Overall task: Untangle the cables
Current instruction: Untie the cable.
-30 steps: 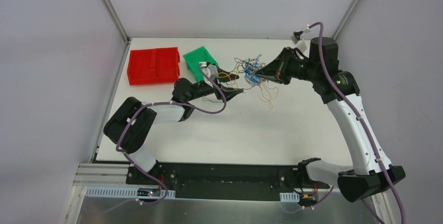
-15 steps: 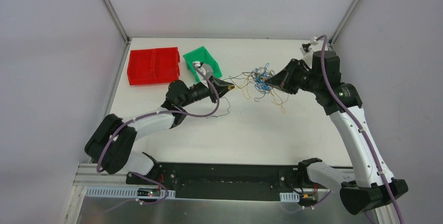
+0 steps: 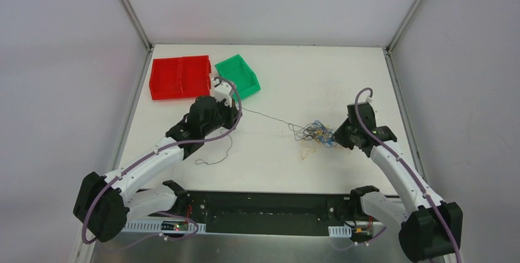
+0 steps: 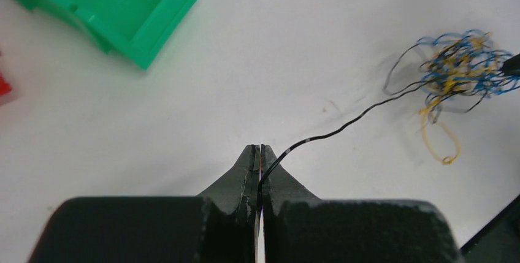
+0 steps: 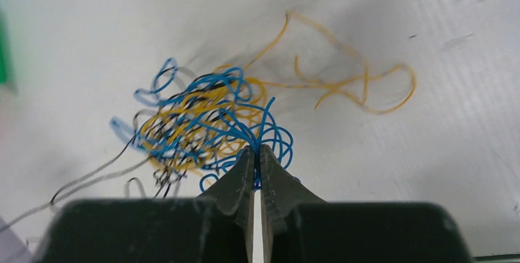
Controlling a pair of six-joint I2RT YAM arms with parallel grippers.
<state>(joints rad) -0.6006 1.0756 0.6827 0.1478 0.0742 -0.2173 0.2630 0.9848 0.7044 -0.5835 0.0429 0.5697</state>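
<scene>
L gripper [image 4: 258, 150] jaws pinch one dark wire [image 4: 313, 139], partly out, left of the clump [image 5: 196, 119]. R gripper [image 5: 253, 151] jaws pinch blue loops in clump. Rest knotted; lots left.

Bright, even, diffuse light falls from overhead on the white table [image 3: 294, 73]; shadows are faint and soft-edged; the left wrist view is sharp, with a pale grey shadow beneath the cables [image 4: 455, 72]; the right wrist view blurs at its left edge; strands there look ghosted, doubled by smeared shadows.
</scene>
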